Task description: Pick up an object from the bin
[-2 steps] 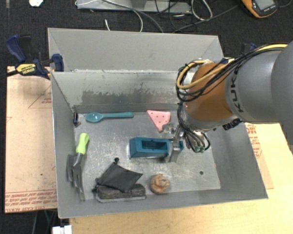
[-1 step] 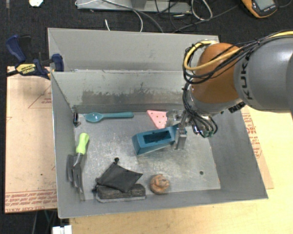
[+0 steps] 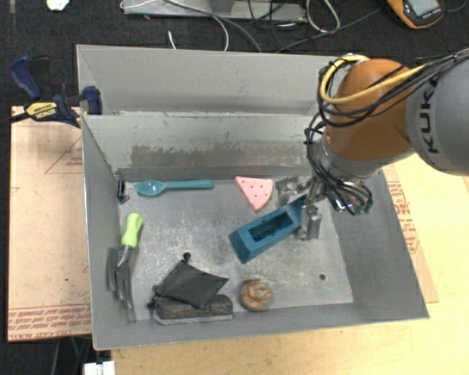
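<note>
The arm's pincer [image 3: 306, 219] hangs at the three-o'clock end of a blue hollow rectangular plastic block [image 3: 259, 237], just three-o'clock of centre in the grey metal bin [image 3: 219, 135]. Whether the pincer is clamped cannot be told. This looks like the grasping step, and next comes a firm grip and a straight lift.
</note>
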`<state>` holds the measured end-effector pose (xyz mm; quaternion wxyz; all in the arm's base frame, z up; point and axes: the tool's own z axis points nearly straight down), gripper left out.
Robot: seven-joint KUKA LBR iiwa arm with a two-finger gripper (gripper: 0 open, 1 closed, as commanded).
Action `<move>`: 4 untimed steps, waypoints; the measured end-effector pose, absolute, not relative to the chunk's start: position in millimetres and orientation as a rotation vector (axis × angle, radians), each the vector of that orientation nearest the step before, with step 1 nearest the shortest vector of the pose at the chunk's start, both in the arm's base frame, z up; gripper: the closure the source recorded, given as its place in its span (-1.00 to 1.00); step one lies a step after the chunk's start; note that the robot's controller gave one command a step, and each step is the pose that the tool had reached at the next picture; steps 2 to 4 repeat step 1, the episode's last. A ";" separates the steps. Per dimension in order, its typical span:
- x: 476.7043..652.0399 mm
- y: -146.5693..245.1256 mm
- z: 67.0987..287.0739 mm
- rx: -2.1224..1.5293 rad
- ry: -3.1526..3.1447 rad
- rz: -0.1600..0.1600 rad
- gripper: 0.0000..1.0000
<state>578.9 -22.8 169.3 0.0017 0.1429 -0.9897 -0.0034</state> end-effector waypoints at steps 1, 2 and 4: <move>588.2 -28.4 241.9 0.290 -3.128 -0.010 1.00; 588.2 -28.4 241.9 0.290 -3.128 -0.010 1.00; 588.2 -28.4 241.9 0.290 -3.128 -0.010 1.00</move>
